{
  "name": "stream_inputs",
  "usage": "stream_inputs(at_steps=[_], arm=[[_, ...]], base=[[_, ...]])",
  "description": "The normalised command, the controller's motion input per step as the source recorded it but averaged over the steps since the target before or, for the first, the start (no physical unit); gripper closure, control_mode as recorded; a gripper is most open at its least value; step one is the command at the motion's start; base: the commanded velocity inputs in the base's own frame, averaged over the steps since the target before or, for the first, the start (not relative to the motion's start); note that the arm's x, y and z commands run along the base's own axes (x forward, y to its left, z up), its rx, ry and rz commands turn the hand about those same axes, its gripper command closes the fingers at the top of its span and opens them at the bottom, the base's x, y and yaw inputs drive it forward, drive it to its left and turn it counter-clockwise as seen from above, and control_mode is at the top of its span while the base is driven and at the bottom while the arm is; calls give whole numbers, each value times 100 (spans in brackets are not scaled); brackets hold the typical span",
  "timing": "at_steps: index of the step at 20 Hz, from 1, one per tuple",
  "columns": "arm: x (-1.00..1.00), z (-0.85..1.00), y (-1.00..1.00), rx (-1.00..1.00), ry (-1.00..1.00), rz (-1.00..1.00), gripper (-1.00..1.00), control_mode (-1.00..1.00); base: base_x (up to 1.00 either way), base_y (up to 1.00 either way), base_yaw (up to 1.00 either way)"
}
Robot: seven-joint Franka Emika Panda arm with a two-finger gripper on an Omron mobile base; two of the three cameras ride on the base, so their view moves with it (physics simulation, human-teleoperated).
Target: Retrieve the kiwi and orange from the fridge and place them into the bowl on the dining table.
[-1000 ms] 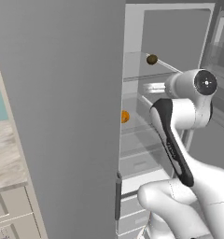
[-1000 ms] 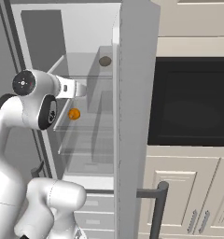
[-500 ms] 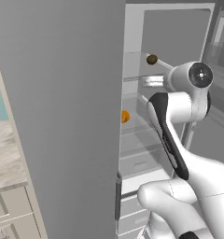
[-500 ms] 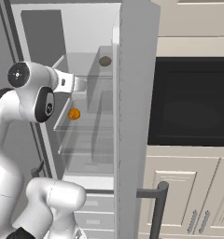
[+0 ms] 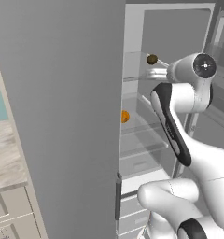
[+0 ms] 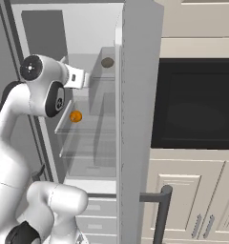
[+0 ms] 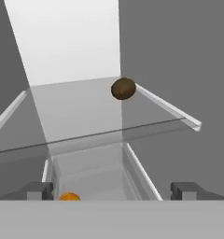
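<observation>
Looks like the arm's wrist has climbed a bit since a second ago, so the gripper (image 7: 112, 190) now lines up with the upper glass shelf in the fridge (image 6: 135, 57), jaws spread wide and empty. Down on the lower shelf sits the orange (image 5: 125, 116), firm and smooth, likely to roll. Further right on the top shelf, the kiwi (image 5: 152, 59) looks light and a bit squishy, so I'd pinch it gently across the middle.

black wall oven (image 6: 195, 102), cream cabinets (image 6: 183, 200), perhaps drawers

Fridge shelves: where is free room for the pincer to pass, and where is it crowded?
The upper glass shelf is bare left of the kiwi, up to its left rail. Beside the kiwi, the right rail crowds it. One shelf below, the orange has bare glass around it.
</observation>
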Motion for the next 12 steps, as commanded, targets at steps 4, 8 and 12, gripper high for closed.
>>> stream_inputs(at_steps=[4,8,12], arm=[[47,1,-3,1,0,0,-100,-100],[45,0,-6,0,0,0,-100,-100],[41,2,-13,2,0,0,-100,-100]], base=[[0,0,0],[0,0,0],[0,0,0]])
